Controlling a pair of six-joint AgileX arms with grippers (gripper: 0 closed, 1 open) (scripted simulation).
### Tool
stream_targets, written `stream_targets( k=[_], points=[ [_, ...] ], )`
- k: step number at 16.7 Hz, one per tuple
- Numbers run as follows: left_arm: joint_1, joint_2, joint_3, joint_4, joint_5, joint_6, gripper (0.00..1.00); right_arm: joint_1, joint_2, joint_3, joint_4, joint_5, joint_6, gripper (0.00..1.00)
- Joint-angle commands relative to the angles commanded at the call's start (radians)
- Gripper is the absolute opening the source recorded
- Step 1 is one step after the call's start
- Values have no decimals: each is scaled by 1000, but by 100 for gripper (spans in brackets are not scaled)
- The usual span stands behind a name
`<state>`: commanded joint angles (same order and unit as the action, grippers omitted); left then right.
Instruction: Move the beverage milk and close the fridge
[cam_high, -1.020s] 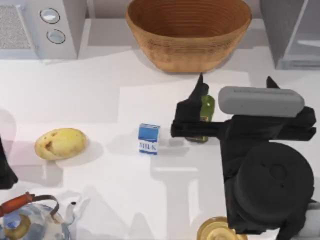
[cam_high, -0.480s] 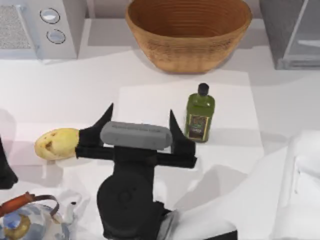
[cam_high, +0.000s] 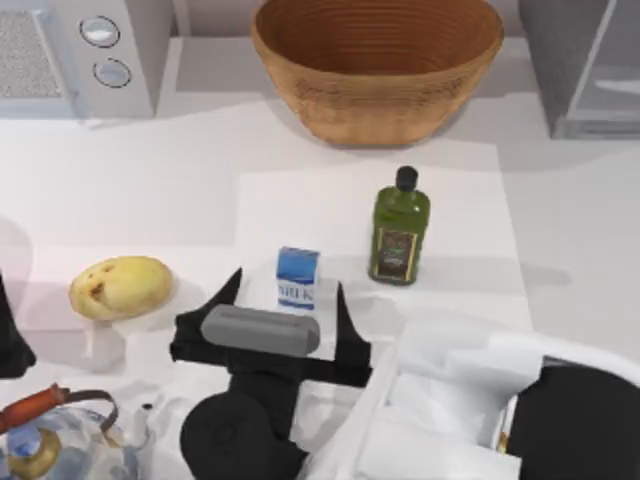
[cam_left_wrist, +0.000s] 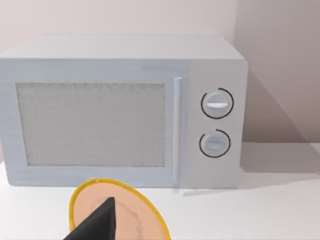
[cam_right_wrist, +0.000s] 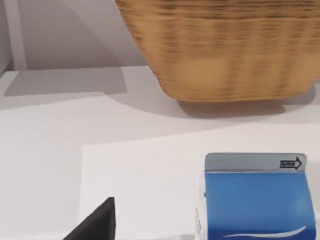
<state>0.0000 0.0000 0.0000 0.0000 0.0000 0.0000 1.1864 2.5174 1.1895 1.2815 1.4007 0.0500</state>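
While upright on table: beverage milk (cam_high: 297, 278) | right end effector (cam_high: 283, 312) just beside, fingers apart

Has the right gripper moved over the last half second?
Yes. The right gripper has drawn back from the basket, uncovering the beverage milk.

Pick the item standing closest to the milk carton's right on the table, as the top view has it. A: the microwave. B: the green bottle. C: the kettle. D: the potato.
B: in the top view the green bottle stands upright just right of the milk carton, apart from it.
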Motion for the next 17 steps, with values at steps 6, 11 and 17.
stream_targets(
  k=[6, 11, 17],
  points=[
    [0, 0, 0, 0, 0, 0, 100, 3, 3, 0, -3, 0, 0, 100],
    [0, 0, 0, 0, 0, 0, 100, 0, 33, 87, -38, 3, -19, 100],
    [0, 0, 0, 0, 0, 0, 100, -89, 26, 55, -15, -85, -16, 100]
  ],
)
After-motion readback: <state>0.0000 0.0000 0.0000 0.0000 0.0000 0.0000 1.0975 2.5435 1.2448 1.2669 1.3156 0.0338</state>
